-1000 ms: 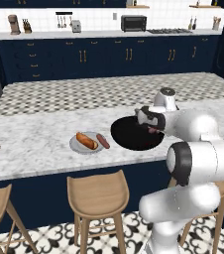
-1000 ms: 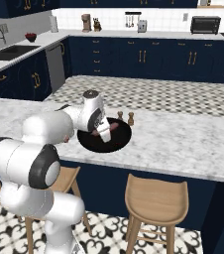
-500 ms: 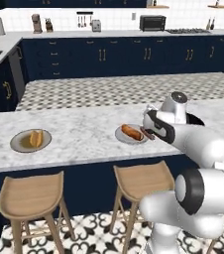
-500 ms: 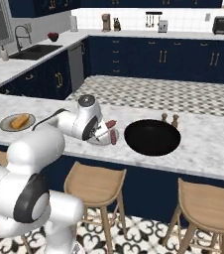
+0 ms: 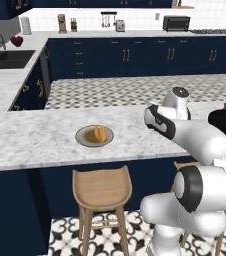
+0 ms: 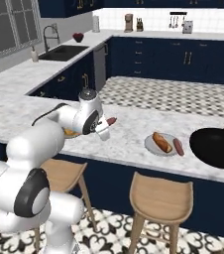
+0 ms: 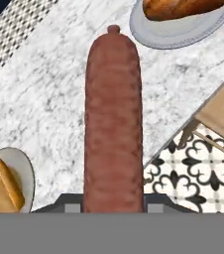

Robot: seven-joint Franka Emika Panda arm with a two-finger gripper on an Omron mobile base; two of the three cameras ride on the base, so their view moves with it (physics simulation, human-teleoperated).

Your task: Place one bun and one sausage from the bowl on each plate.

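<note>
On the marble worktop, at the left in the left base view, the plate [image 5: 83, 140] nearest my hand sits close to the front edge, beige-rimmed with a darker centre. A golden bun [image 5: 100, 134] lies on it, toward the plate's right side. In the hand view the same plate [image 7: 27, 171] shows at the lower left corner with the bun [image 7: 2, 187] on it, and marble lies bare between it and me.

My gripper [image 6: 106, 128] hangs over the worktop just right of that plate, with my jaws closed on the sausage [image 7: 113, 124]. It sticks straight out from between my fingers, reddish-brown with a small nub at its far end. From the right base view the sausage [image 6: 111, 120] pokes out of my hand above the marble, clear of the surface.

Further right along the front edge stands the light grey plate [image 6: 151, 147], already carrying a bun [image 6: 161, 141] and a sausage [image 6: 178, 147] side by side. In the hand view I think the plate [image 7: 173, 32] at the top edge is this one, though only part of it and its bun [image 7: 183, 7] fits in.

At the far right of the worktop sits the black bowl [image 6: 218, 148]; its inside is too dark to read.
</note>
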